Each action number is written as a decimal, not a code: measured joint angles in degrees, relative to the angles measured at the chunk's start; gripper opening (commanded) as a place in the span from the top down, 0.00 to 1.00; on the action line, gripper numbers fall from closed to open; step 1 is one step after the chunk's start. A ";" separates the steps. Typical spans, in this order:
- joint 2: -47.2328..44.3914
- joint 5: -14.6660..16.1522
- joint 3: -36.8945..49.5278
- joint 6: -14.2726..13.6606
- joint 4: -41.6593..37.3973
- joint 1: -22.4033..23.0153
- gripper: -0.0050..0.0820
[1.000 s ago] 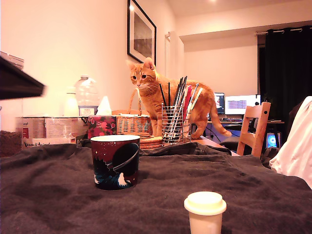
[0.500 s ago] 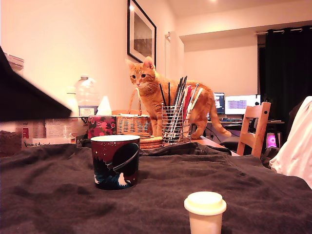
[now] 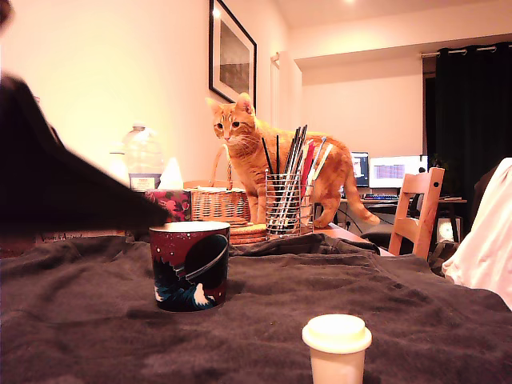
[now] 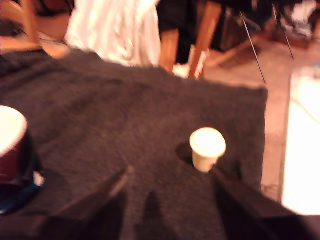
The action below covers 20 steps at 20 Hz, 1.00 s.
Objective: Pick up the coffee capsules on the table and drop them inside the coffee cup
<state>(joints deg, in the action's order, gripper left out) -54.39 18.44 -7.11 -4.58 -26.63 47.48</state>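
"While your jaws (image 4: 167, 200) hang spread and empty over the cloth, where do you reckon the capsule (image 4: 207, 148) sits?"

"On the table (image 4: 125, 115), standing flange-up not far from the edge with the chair and floor beyond it, well apart from the coffee cup (image 3: 190, 265)."

"So how should you take it?"

"Centre it between the two fingers first; it looks off toward one of them. Come down straight, grip the tapered body under the flange, and squeeze lightly, since it would likely tip on that fuzzy cloth."
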 measured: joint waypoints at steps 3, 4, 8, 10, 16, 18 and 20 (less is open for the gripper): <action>-4.42 0.44 0.00 -0.13 -4.13 1.25 0.38; -5.92 0.57 0.00 -0.13 -5.14 1.57 0.38; -12.26 0.76 -0.76 -0.13 -5.53 2.43 0.38; -15.74 1.38 -3.28 -0.13 -5.46 2.97 0.38; -25.90 3.19 -12.76 -0.13 -2.86 3.85 0.38; -29.09 4.61 -14.23 -0.13 -1.70 3.85 0.38; -31.32 6.25 -16.11 -0.13 0.52 3.85 0.38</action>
<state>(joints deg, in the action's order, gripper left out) -85.71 24.69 -23.22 -4.71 -26.11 51.33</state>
